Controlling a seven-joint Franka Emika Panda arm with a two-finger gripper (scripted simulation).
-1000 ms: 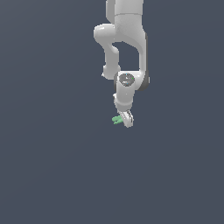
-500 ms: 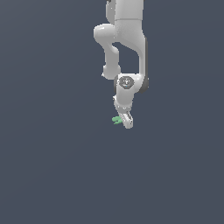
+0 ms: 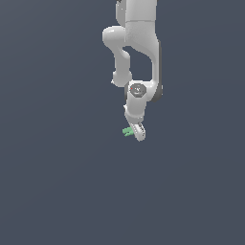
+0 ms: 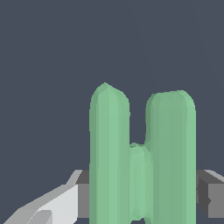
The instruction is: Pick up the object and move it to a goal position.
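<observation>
exterior view: plain dark grey surface (image 3: 57,191), gripper (image 3: 138,132) seemingly clamped on green object (image 3: 127,131)

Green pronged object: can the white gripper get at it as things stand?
Likely yes: the small green pronged object already sits between the white gripper's fingers, nothing else near. Whether they are clamped on it is unclear.

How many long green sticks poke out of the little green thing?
2. In the wrist view, two long prongs of the green thing stand side by side, joined by a short middle piece, between the gripper fingers. Lower parts may be hidden.
</observation>
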